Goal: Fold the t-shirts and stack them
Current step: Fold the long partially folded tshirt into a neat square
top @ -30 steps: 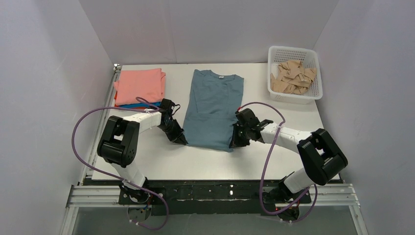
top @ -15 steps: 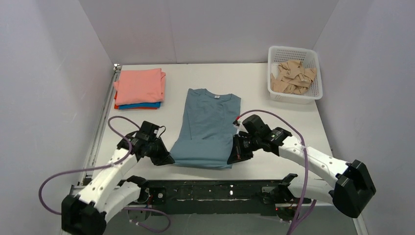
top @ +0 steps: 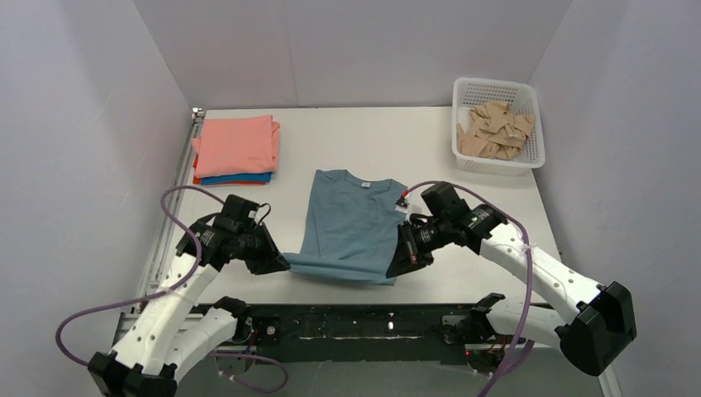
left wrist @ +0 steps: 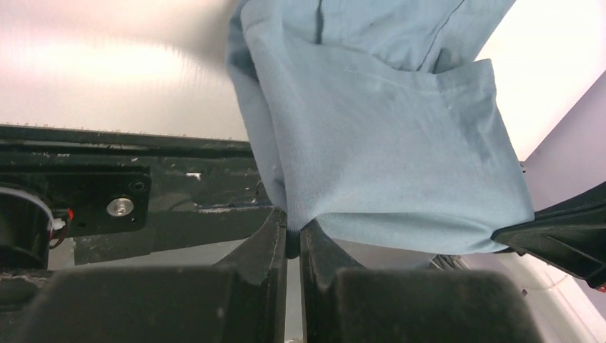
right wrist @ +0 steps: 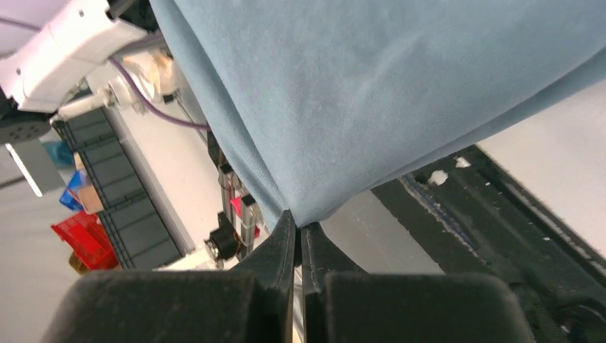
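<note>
Left gripper (top: pixel 278 265) is pinched almost shut on the near-left corner of the grey-blue t-shirt (top: pixel 351 222), cloth squeezed between its jaws. Right gripper (top: pixel 398 266) nips the near-right corner just as tightly. The near hem hangs raised between them at the table's (top: pixel 463 174) near edge, with the collar end lying flat farther back. A folded stack (top: pixel 236 147) sits far left.

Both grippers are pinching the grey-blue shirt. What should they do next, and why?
Probably lift together and carry the near hem toward the collar, folding the shirt in half. The left gripper and right gripper are each shut on a hem corner, that edge is raised off the table, and the collar end lies flat.
</note>
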Motion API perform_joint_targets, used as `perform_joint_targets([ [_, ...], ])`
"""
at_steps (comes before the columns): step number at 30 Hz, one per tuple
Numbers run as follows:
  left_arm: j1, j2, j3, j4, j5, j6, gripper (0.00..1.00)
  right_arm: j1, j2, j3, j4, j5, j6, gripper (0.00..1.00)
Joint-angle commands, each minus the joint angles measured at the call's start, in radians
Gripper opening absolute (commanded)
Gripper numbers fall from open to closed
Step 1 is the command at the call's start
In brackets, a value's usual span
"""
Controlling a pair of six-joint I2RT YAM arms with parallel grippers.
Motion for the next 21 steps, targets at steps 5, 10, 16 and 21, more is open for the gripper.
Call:
perform_joint_targets([
  [5,0.009,0.315,0.228,0.067,-0.116,0.107,0.0,-0.243,0.093,0.16,-0.157,-0.095,-0.169,0.01],
  [10,0.023,0.498,0.376,0.107,-0.108,0.127,0.0,-0.317,0.191,0.278,-0.164,-0.081,-0.201,0.01],
  [16,0.073,0.711,0.534,0.104,-0.076,0.152,0.0,-0.407,0.321,0.353,-0.145,-0.148,-0.216,0.01],
  [21,0.101,0.87,0.649,0.11,-0.064,0.172,0.0,-0.467,0.433,0.406,-0.103,-0.193,-0.223,0.01],
])
